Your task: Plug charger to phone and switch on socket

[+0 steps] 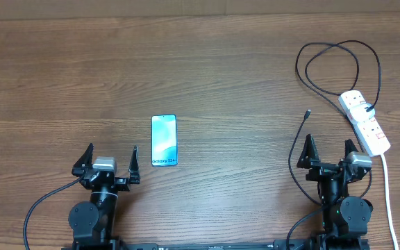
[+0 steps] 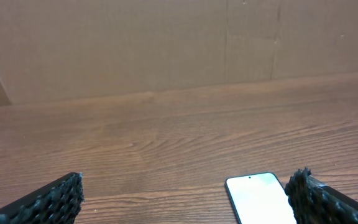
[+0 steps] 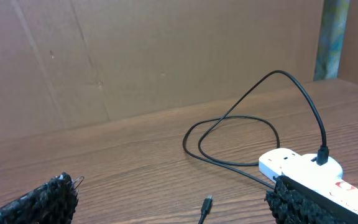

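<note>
A bare wood-grain table (image 1: 221, 69) runs back to a plain cardboard wall (image 2: 135, 43). Both claws gape wide and empty: the left gripper (image 1: 112, 154) has the phone (image 1: 164, 140) at its 1 o'clock, and the right gripper (image 1: 328, 146) has the free plug of the charger (image 1: 308, 112) at 11 and the socket (image 1: 364, 122) at 2. In the wrist views the frame edge cuts off the phone, and a dark finger (image 3: 316, 202) hides a little of the socket.

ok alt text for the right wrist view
A thin black charger cable loops over a wooden table from a white power strip at lower right, its small plug lying free in front. Two open black fingers frame the bottom corners.
</note>
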